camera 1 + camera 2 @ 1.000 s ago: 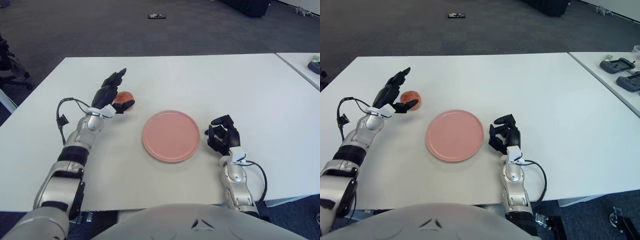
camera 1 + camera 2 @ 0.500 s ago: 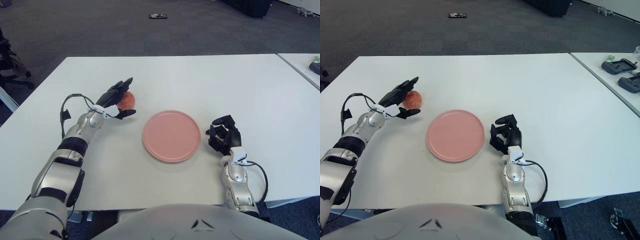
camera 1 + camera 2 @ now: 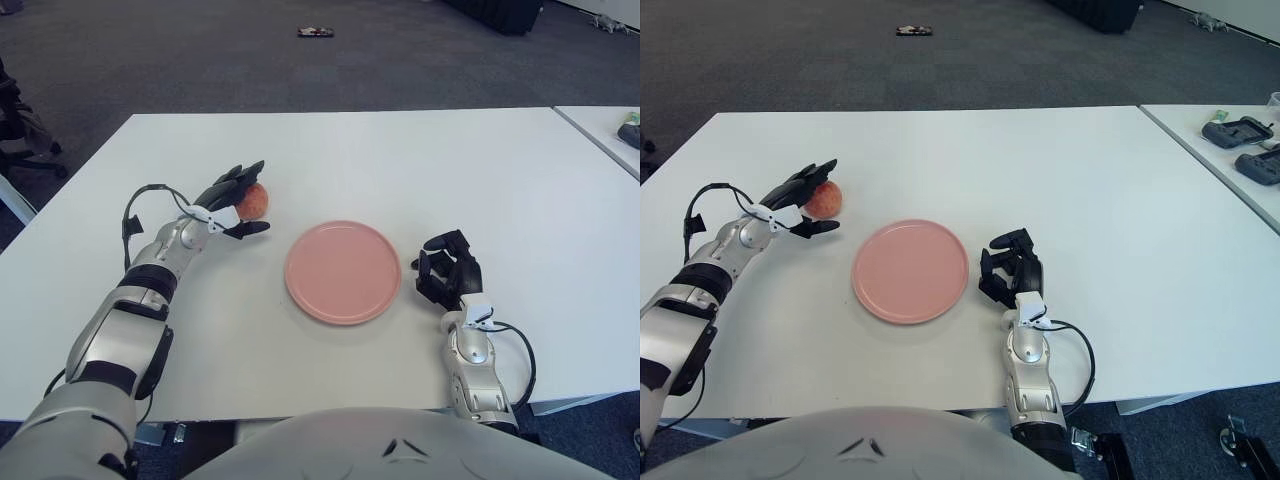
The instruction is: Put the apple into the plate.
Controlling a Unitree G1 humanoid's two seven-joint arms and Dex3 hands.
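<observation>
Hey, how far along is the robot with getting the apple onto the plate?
Early stage. Nothing is delivered yet: the pink plate holds nothing. In hand: the left hand is spread around the apple, which sits on the white table left of the plate, but the fingers are not closed on it. The right hand shows right of the plate. Left: grasp, lift, carry over and release.

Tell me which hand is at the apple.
The left hand, fingers spread around the apple left of the pink plate, not yet closed on it. The right hand shows right of the plate, away from the apple.
</observation>
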